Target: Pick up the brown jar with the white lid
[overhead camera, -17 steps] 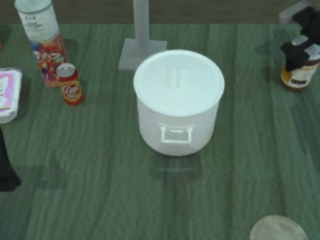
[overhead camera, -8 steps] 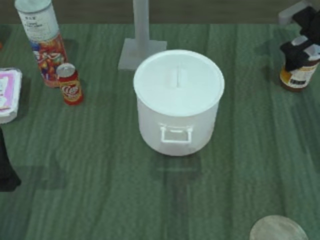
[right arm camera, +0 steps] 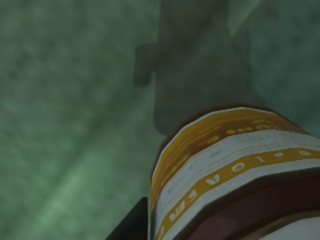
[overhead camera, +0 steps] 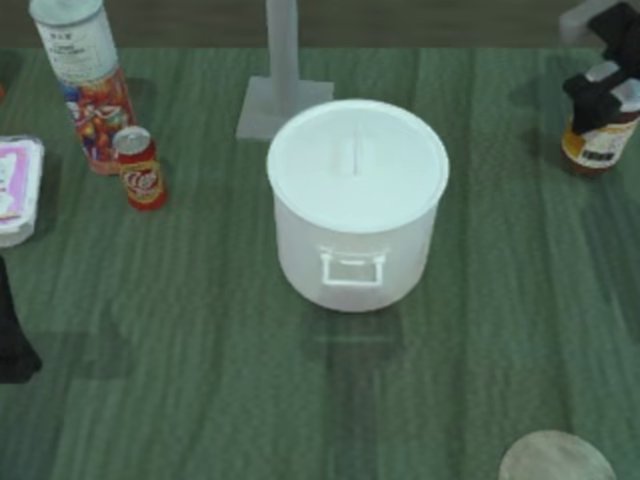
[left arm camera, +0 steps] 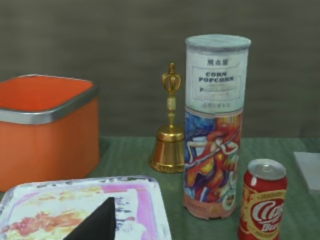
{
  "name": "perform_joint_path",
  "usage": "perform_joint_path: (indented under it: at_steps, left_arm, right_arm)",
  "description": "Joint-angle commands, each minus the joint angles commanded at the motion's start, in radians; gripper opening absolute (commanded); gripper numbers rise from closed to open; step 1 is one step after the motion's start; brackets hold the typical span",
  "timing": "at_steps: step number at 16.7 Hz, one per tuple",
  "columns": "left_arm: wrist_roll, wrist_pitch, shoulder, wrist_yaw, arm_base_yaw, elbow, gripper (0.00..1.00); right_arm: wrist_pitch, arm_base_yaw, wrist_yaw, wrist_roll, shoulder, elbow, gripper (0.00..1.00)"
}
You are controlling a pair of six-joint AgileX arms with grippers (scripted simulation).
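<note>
The brown jar with the white lid (overhead camera: 598, 140) is at the table's far right, its yellow-orange label with a white patch facing the top camera. My right gripper (overhead camera: 600, 98) comes down on it from above and is shut on the jar, with the dark fingers covering most of the lid. In the right wrist view the jar's label (right arm camera: 225, 165) fills the near corner, one dark finger (right arm camera: 132, 226) lies against its side, and the green table is well below. My left gripper (overhead camera: 12, 345) is parked at the left edge.
A large white lidded pot (overhead camera: 357, 165) stands mid-table, with a white stand (overhead camera: 283, 80) behind it. At the far left are a popcorn canister (overhead camera: 85, 80), a red soda can (overhead camera: 140, 168) and a pink-white tray (overhead camera: 15, 185). An orange bin (left arm camera: 45, 130) and a gold bell (left arm camera: 170, 125) stand nearby. A grey disc (overhead camera: 556, 462) lies front right.
My right gripper and the jar have shifted toward the far right corner of the top view, and the jar looks lifted off the table. The left arm has not moved.
</note>
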Motion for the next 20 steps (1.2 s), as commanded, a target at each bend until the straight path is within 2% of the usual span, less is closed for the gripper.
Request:
perform_joint_path:
  at_steps: [4, 13, 16, 20]
  left_arm:
    - [0.0, 0.0, 0.0, 0.0, 0.0, 0.0, 1.0]
    - [0.0, 0.0, 0.0, 0.0, 0.0, 0.0, 1.0]
    - [0.0, 0.0, 0.0, 0.0, 0.0, 0.0, 1.0]
    - [0.0, 0.0, 0.0, 0.0, 0.0, 0.0, 1.0]
  right_arm:
    - [0.071, 0.002, -0.002, 0.002, -0.17, -0.229, 0.0]
    - [0.269, 0.007, -0.008, 0.005, -0.663, -0.985, 0.0]
    - [0.316, 0.01, -0.01, 0.003, -0.777, -1.126, 0.0]
    - [0.334, 0.011, -0.01, 0.001, -0.818, -1.172, 0.0]
